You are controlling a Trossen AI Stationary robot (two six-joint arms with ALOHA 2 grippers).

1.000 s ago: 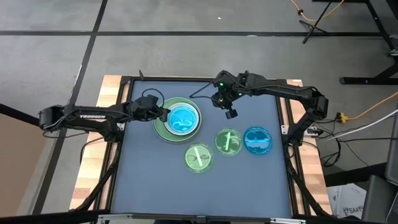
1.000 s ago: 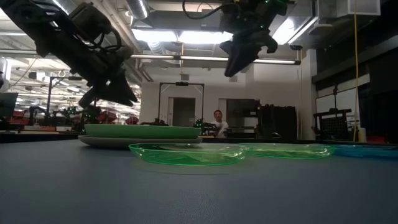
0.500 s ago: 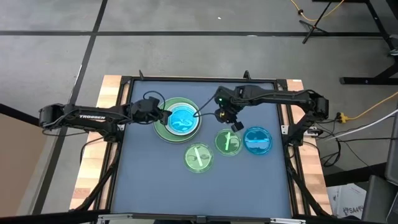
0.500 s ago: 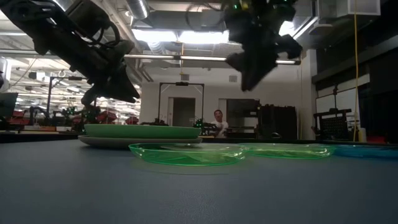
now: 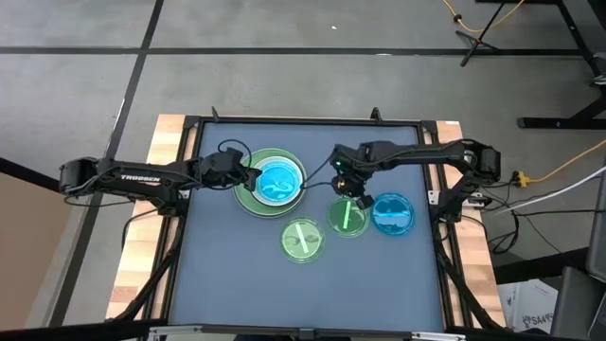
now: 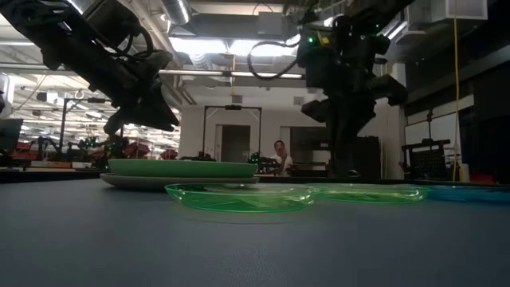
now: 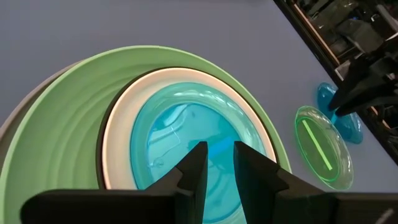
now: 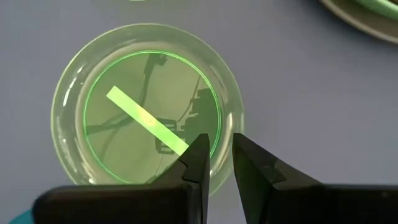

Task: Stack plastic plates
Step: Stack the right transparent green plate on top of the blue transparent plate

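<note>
Right wrist view: green plate [image 8: 146, 115] directly beneath right gripper [image 8: 214, 152], near rim under slightly parted, empty jaws; left gripper [image 7: 214, 162] farther off, over stack [image 7: 74, 143]

table [image 5: 237, 275] | plate stack [image 5: 248, 196] | 2 green plates [image 5: 302, 240] (apart) | blue plate [image 5: 392, 213]
</note>
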